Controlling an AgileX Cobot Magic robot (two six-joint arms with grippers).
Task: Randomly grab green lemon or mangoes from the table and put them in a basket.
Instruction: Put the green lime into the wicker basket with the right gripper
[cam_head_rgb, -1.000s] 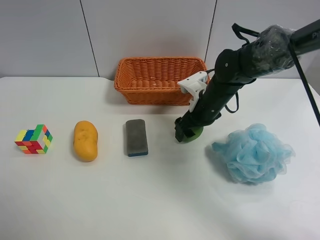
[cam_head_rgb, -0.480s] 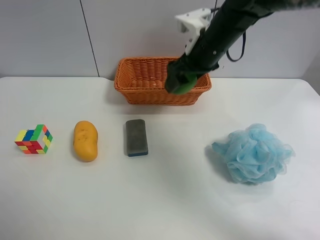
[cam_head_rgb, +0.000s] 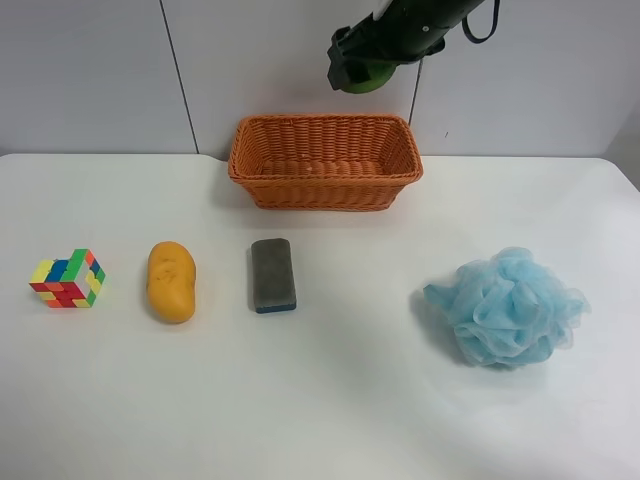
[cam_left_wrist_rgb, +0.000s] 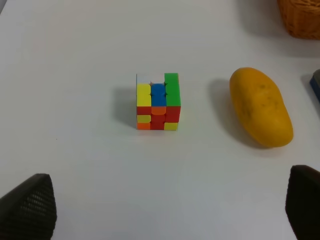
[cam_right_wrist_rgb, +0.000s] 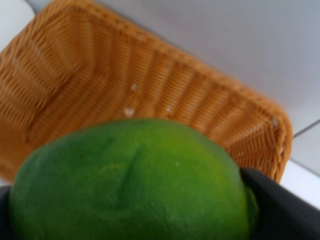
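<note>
The green lemon (cam_head_rgb: 370, 76) is held high in the air by my right gripper (cam_head_rgb: 352, 66), which is shut on it, above the back rim of the orange wicker basket (cam_head_rgb: 325, 185). In the right wrist view the lemon (cam_right_wrist_rgb: 130, 180) fills the lower frame, with the basket (cam_right_wrist_rgb: 75, 75) below it holding nothing. The yellow-orange mango (cam_head_rgb: 171, 281) lies on the white table (cam_head_rgb: 330, 400) at the left. In the left wrist view the mango (cam_left_wrist_rgb: 260, 106) lies ahead of my left gripper (cam_left_wrist_rgb: 165, 212), which is open and holds nothing; its fingers (cam_left_wrist_rgb: 27, 205) are spread wide.
A multicoloured cube (cam_head_rgb: 67, 278) sits at the far left and also shows in the left wrist view (cam_left_wrist_rgb: 157, 101). A grey-and-blue sponge (cam_head_rgb: 272, 275) lies in front of the basket. A blue mesh bath ball (cam_head_rgb: 507, 305) rests at the right.
My right gripper has lifted the green lemon off the table beside the bath ball and carried it up and back, to high over the basket.
</note>
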